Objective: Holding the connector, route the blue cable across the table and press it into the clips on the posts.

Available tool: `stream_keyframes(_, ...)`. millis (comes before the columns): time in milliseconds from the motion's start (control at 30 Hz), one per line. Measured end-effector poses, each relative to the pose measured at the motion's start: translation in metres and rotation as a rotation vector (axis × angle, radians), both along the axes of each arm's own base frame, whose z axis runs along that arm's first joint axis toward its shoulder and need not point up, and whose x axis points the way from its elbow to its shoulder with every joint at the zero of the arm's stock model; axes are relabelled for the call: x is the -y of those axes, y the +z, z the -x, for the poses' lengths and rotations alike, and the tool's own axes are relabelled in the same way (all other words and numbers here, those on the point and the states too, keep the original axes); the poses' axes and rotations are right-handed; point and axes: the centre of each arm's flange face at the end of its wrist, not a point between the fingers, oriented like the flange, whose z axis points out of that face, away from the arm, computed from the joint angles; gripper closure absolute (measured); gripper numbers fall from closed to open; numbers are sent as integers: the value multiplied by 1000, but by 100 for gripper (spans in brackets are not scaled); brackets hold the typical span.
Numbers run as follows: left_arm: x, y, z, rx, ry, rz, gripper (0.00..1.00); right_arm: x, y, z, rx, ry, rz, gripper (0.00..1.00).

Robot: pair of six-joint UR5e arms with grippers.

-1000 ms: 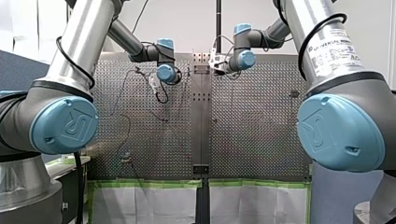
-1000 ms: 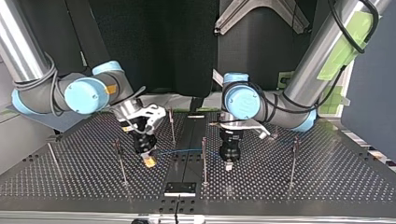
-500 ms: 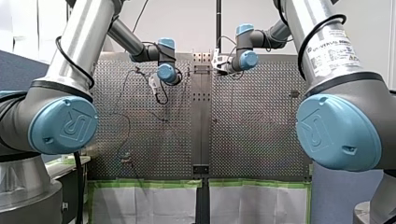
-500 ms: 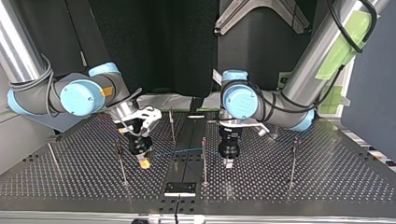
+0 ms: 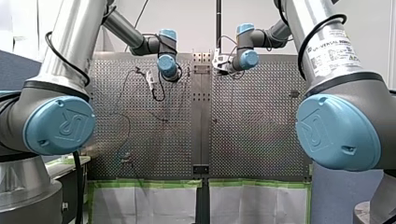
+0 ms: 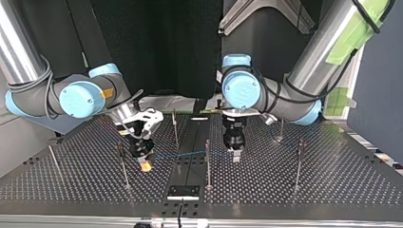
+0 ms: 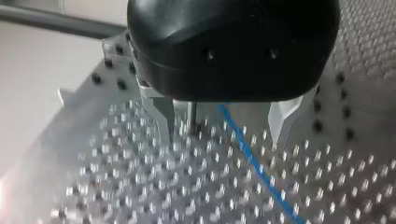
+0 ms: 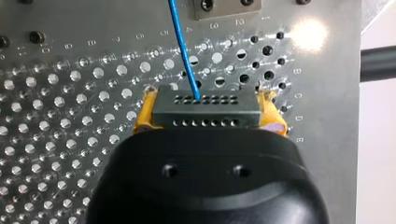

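My right gripper (image 8: 209, 122) is shut with its yellow pads on the grey connector (image 8: 205, 111). The blue cable (image 8: 181, 46) leaves the connector and runs ahead over the perforated table. In the top view my right gripper (image 6: 145, 165) hangs low at the left of centre. From it the blue cable (image 6: 180, 155) stretches past the middle post (image 6: 207, 159) towards my left gripper (image 6: 235, 156). In the left wrist view my left gripper (image 7: 224, 128) is open. The blue cable (image 7: 250, 161) runs above the table between its metal fingers (image 7: 164, 116), untouched.
Several thin posts stand on the table, among them a post (image 6: 123, 164) beside my right gripper, a post (image 6: 175, 127) further back and a post (image 6: 298, 161) at the top view's right. A small black plate (image 6: 183, 191) lies at the near edge.
My left gripper has opened and let go of the blue cable, then lifted a little. My right gripper, still shut on the connector, has shifted slightly towards the top view's left.
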Motion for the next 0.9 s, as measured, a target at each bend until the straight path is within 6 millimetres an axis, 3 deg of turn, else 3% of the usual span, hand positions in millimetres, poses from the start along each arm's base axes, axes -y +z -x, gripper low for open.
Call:
stream_keyframes(500,35,26,68,-55,-25,-26,0,1,1,5,-7,-7,-12,100)
stream_keyframes(733,49,51,102,-34,-47,-36,0,3,1,7,-6,-13,-13,100)
stream_keyframes(900,65,60,116,-5,-109,-33,0,3,1,8,-5,-15,-14,100)
